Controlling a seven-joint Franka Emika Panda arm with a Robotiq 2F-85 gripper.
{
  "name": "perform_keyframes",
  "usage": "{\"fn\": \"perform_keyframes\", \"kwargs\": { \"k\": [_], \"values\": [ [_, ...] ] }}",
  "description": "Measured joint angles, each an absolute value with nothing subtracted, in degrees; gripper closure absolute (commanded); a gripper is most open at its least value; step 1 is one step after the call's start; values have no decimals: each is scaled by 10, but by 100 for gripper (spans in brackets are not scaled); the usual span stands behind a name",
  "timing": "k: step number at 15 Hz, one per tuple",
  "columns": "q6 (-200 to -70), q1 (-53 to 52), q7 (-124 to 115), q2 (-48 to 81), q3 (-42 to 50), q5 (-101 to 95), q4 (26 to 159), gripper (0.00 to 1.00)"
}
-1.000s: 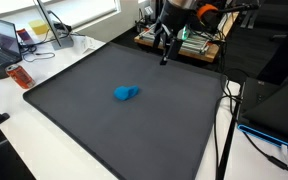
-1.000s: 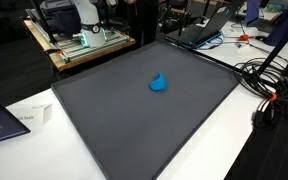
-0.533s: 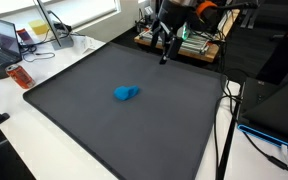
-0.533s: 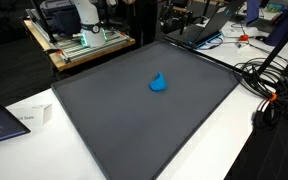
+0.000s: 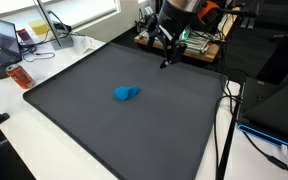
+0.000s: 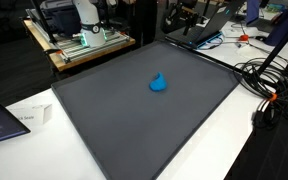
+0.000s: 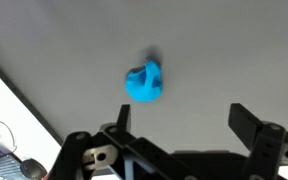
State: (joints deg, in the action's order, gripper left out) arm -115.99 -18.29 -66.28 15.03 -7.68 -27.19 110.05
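A small blue object (image 5: pixel 125 93) lies near the middle of a large dark mat (image 5: pixel 104 130); both exterior views show the blue object (image 6: pixel 158 83) on the mat (image 6: pixel 114 130). My gripper (image 5: pixel 167 52) hangs above the mat's far edge, well apart from the object. In the wrist view the blue object (image 7: pixel 144 82) sits on grey mat ahead of my gripper (image 7: pixel 184 122), slightly left of centre. The two dark fingers (image 7: pixel 250 126) stand wide apart, open, with nothing between them.
A laptop (image 5: pixel 4 40) and an orange item (image 5: pixel 21 76) sit on the white table beside the mat. A wooden bench (image 5: pixel 192 45) stands behind the arm. Cables (image 6: pixel 269 85) trail off one side; an equipment rack (image 6: pixel 79 35) stands behind.
The arm has shifted slightly, its gripper turned a little over the mat's far edge. The blue object has not moved.
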Motion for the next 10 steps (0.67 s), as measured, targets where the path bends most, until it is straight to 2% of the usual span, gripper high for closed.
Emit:
{"fn": "perform_keyframes", "kwargs": {
  "k": [10],
  "values": [
    [-1043, -214, -545, 288, -70, -314, 928, 0]
  ]
}}
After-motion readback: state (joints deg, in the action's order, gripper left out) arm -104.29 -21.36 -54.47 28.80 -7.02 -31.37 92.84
